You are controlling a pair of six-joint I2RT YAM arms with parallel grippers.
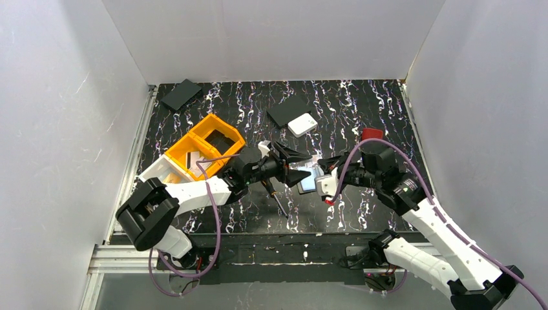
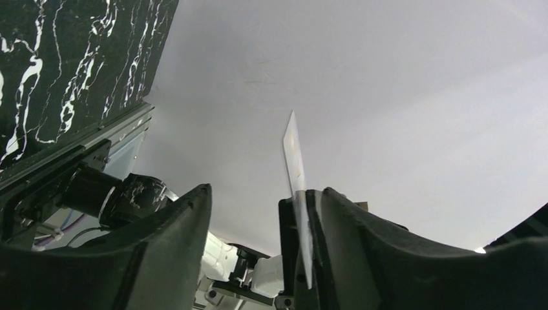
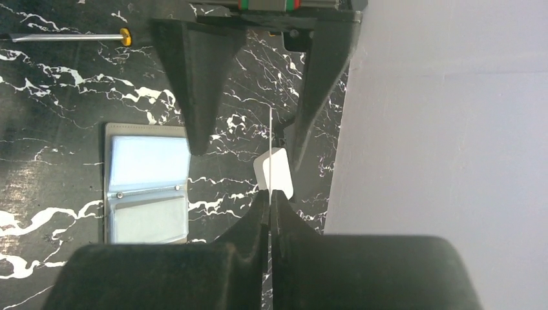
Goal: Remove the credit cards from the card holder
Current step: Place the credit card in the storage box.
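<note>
The right gripper (image 3: 269, 197) has its fingers pressed together on the lower edge of one thin credit card (image 2: 294, 155), holding it on edge and clear of the black marbled table (image 1: 362, 103). The left gripper (image 2: 255, 194) faces it with its jaws spread wide, one finger on each side of the held card. The card runs close along one of the left fingers, with a clear gap to the other; whether it touches that finger cannot be told. The card holder (image 3: 147, 184) lies open and flat on the table just beneath and beside the two meeting grippers, its pale blue-grey inside up, a pale blue card in one pocket and a greyish one in the other. A screwdriver (image 1: 279, 203) lies just beside the left gripper, on its near side.
</note>
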